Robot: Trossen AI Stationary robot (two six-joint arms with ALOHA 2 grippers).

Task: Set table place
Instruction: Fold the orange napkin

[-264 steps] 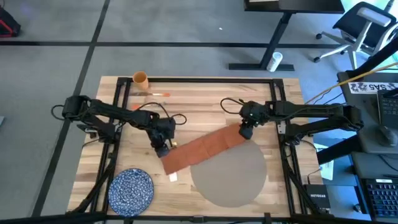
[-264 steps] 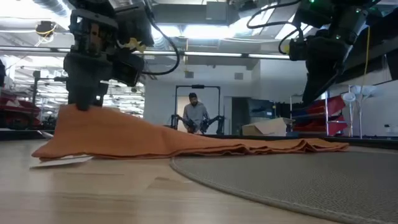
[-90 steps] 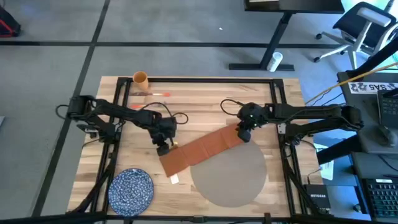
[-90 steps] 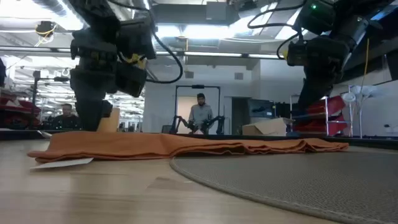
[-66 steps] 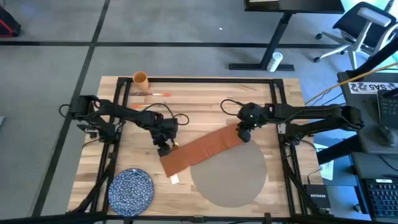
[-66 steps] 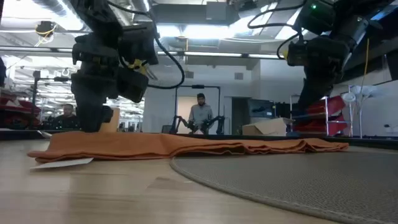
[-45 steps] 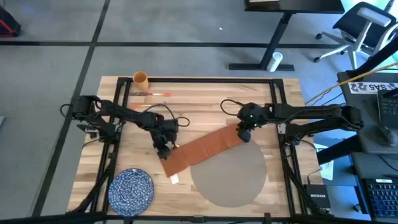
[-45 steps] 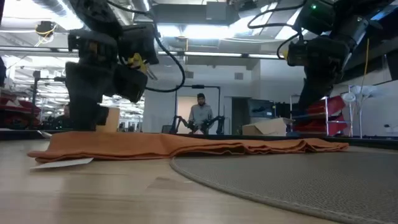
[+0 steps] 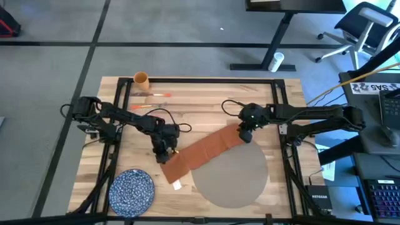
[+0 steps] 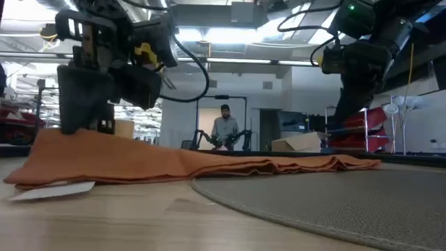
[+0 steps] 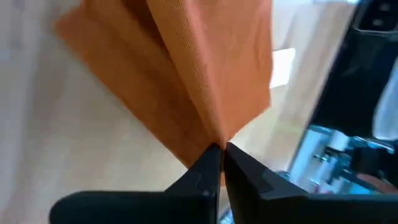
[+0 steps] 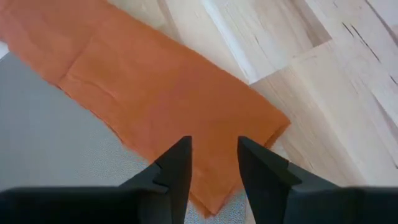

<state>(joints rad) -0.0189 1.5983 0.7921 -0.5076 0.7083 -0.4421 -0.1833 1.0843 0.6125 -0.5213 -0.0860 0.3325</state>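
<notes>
A rust-red napkin (image 9: 206, 150) lies slantwise on the table (image 9: 206, 109). Its right end rests over the far left edge of the place, a round grey-beige mat (image 9: 234, 181). My left gripper (image 9: 164, 154) is shut on the napkin's left end, which stands raised in the low view (image 10: 77, 143). My right gripper (image 9: 245, 134) stands open over the napkin's right end (image 12: 155, 93), one finger to each side above the cloth. Whether it touches the cloth, I cannot tell. My left gripper pinches a raised fold of the napkin (image 11: 214, 134) between its two fingertips, near the cloth's left end. The fingers come from above, pointing down. That end is drawn up into a ridge. The rest of the napkin lies slack on the table and the mat.
A blue speckled plate (image 9: 132, 190) sits at the near left corner. An orange cup (image 9: 141, 79) stands at the far left, with a thin orange and white object (image 9: 159, 94) beside it. A white tag (image 9: 177, 185) lies under the napkin's left end. Black frame rails (image 9: 119, 125) run along both sides.
My left gripper has gone a little toward the table's near edge with the napkin's left end. That end now stands lifted in a ridge and has slid toward the near edge, and the white tag with it. The right end has stayed on the mat.
</notes>
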